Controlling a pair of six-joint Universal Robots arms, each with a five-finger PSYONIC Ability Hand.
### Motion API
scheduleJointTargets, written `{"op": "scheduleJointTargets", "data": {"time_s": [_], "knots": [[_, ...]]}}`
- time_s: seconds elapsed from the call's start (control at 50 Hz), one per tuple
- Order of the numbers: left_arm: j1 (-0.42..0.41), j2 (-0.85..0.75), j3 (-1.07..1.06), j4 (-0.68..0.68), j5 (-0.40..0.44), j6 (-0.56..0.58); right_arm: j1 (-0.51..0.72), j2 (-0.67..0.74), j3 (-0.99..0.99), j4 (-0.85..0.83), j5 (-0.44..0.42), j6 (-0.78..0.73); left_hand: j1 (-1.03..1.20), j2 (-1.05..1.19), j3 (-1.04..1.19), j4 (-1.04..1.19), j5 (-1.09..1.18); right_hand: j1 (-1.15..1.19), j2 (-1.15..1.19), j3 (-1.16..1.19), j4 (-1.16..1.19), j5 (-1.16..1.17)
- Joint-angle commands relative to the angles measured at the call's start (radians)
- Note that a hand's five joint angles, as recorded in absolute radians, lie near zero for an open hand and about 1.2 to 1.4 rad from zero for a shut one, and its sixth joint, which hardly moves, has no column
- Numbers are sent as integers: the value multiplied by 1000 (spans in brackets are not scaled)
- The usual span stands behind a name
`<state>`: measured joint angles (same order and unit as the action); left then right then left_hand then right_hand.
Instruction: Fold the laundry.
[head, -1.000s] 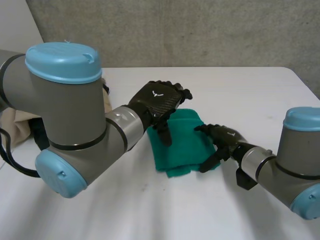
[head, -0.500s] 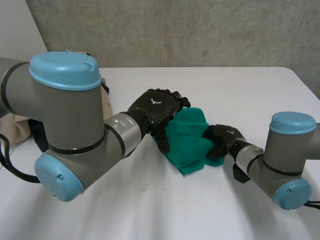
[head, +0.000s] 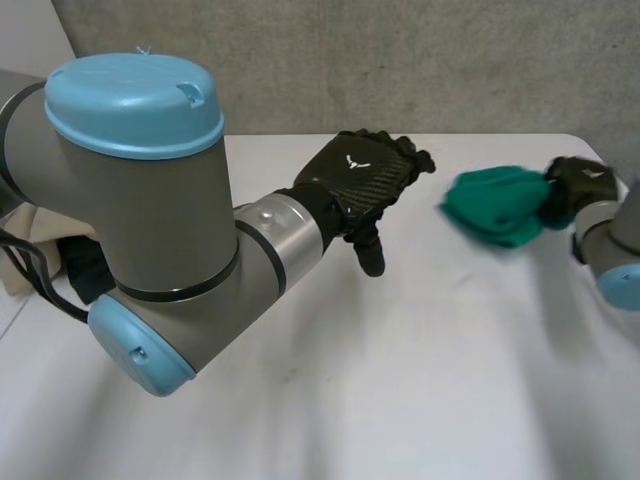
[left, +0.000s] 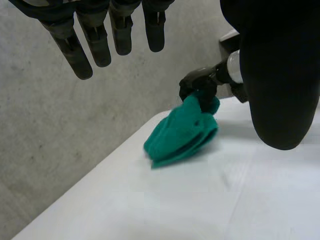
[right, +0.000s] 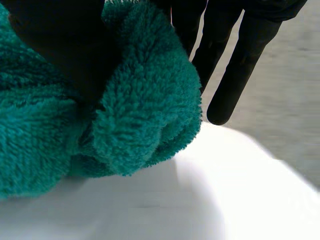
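In the head view, a green fleece cloth (head: 495, 205), bunched into a loose bundle, is seen over the far right part of the white table (head: 400, 400). Its long axis runs roughly across the table, with the free end pointed toward the left hand (head: 365, 185) and the other end gripped by the right hand (head: 578, 185). The bundle's outline is smeared, and whether its underside touches the table cannot be told. The left hand is held well apart from the cloth, fingers relaxed and nothing in them. A small white emblem (head: 352, 160) is carried on its back; no lettering can be read. A piece of beige fabric (head: 12, 265) is cut off at the table's left side.

In the left wrist view, the left hand (left: 95, 45) is shown with fingers straight and spread and the thumb apart. Beyond its fingertips the cloth (left: 182, 132) is seen slanting down from the right hand (left: 200, 85), whose fingers are curled round its upper end. A grey concrete wall (left: 60, 140) lies behind the table.

In the right wrist view, the cloth (right: 145, 100) is pinched under the thumb of the right hand (right: 60, 45), while other fingers (right: 235, 70) reach straight past it. Most of the palm is hidden by the pile.
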<state>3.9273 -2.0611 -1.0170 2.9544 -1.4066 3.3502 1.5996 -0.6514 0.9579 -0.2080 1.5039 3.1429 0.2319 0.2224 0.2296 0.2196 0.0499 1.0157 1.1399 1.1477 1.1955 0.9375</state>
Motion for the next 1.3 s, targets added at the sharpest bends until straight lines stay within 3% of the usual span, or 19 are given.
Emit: {"op": "scheduleJointTargets", "data": {"time_s": [0.02, 0.16, 0.48, 0.5, 0.52, 0.64, 0.78, 0.88, 0.96, 0.98, 1.04, 1.08, 1.1, 1.16, 1.18, 1.3], "knots": [[-23, 1, 12, 0, 0, 0, -107, 220, -361, 133, 1, -63, -33, -24, -31, -21, -26, 381, 256, 249, 201, 284], [-43, 1, 20, 0, 0, 0, -167, 392, -691, 291, -1, -138, -33, -24, -31, -21, -26, 381, 256, 249, 201, 284], [-56, -14, 20, 0, 0, 0, -201, 409, -739, 297, 19, -279, -33, -24, -31, -21, -26, 381, 256, 249, 201, 284], [-56, -13, 21, 0, 0, -2, -201, 409, -737, 297, 22, -280, -33, -24, -31, -21, -26, 129, 5, -3, -51, 32], [-56, -13, 20, 0, 0, -2, -198, 409, -731, 297, 25, -285, -33, -24, -31, -21, -26, -830, -954, -962, -1010, -926], [-56, -8, 26, 0, 0, -26, -190, 394, -682, 297, 77, -336, -51, -41, -48, -38, -43, -841, -965, -973, -1021, -938], [-53, 7, 29, 2, -2, -54, -184, 161, -403, 256, 196, -449, -54, -44, -51, -41, -46, -841, -965, -973, -1021, -938], [-31, 42, 28, 5, -14, -55, -179, -103, -73, 23, 167, -461, -39, -29, -37, -27, -31, -841, -965, -973, -1021, -938], [44, 76, 9, 44, -73, -54, -159, -318, 237, -209, 41, -458, -36, -26, -34, -24, -28, -841, -965, -973, -1021, -938], [96, 91, -1, 73, -122, -46, -142, -389, 346, -281, -29, -458, -36, -26, -34, -24, -28, -841, -965, -973, -1021, -938], [202, 107, -17, 124, -199, -29, -87, -505, 543, -384, -189, -463, -36, -26, -34, -24, -28, -841, -965, -973, -1021, -938], [265, 102, -22, 149, -218, -11, -58, -546, 614, -399, -240, -468, -42, -32, -40, -30, -34, -841, -965, -973, -1021, -938], [327, 92, -31, 169, -219, 24, -25, -616, 704, -390, -310, -468, -45, -35, -43, -33, -37, -841, -965, -973, -1021, -938], [427, 49, -46, 196, -216, 98, 0, -688, 792, -352, -361, -471, -45, -35, -43, -33, -37, -841, -965, -973, -1021, -938], [494, -3, -51, 221, -215, 173, 16, -715, 830, -314, -372, -475, -45, -35, -43, -33, -37, -841, -965, -973, -1021, -938], [661, -163, -40, 325, -173, 389, 49, -735, 897, -183, -375, -509, -30, -21, -28, -18, -23, -841, -965, -973, -1021, -938]]}}
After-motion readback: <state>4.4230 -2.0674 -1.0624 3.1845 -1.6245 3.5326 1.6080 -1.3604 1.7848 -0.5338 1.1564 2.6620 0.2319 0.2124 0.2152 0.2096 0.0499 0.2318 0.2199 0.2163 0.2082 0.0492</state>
